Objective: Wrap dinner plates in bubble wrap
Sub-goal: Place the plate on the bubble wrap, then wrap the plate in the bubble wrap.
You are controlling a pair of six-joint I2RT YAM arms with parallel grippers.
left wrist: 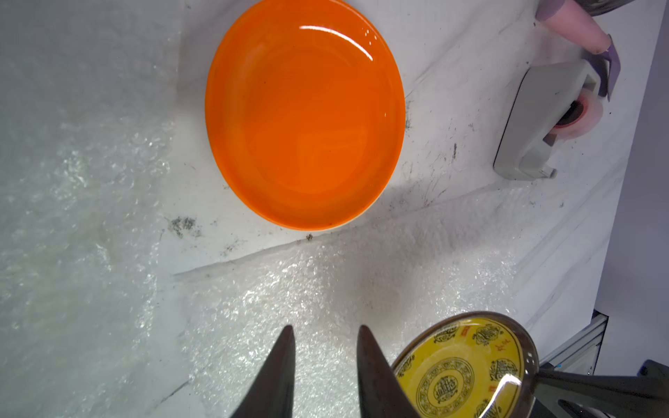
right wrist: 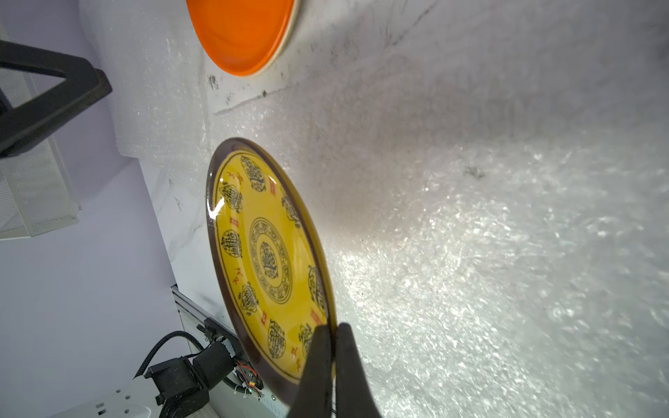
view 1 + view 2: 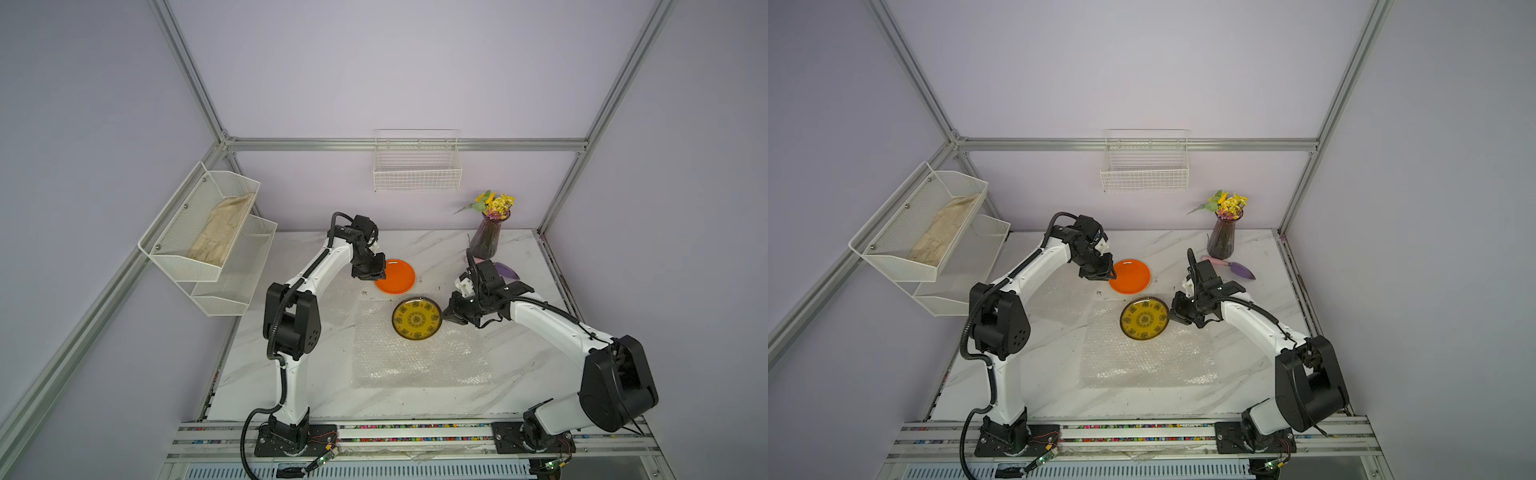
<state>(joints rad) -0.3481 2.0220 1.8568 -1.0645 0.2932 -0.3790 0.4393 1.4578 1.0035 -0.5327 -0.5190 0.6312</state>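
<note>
Right pincer (image 2: 331,327): clenched on the yellow plate (image 2: 268,253) by its rim.
Left pincer (image 1: 325,329): slightly parted, empty.
Advice: lower it level onto mid bubble wrap (image 2: 470,253).

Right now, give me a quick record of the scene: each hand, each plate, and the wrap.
right hand: shut on rim of yellow plate
left hand: open, empty, near orange plate
yellow plate: tilted, over bubble wrap
orange plate: flat on bare table, unwrapped
bubble wrap: sheet spread on table
</note>
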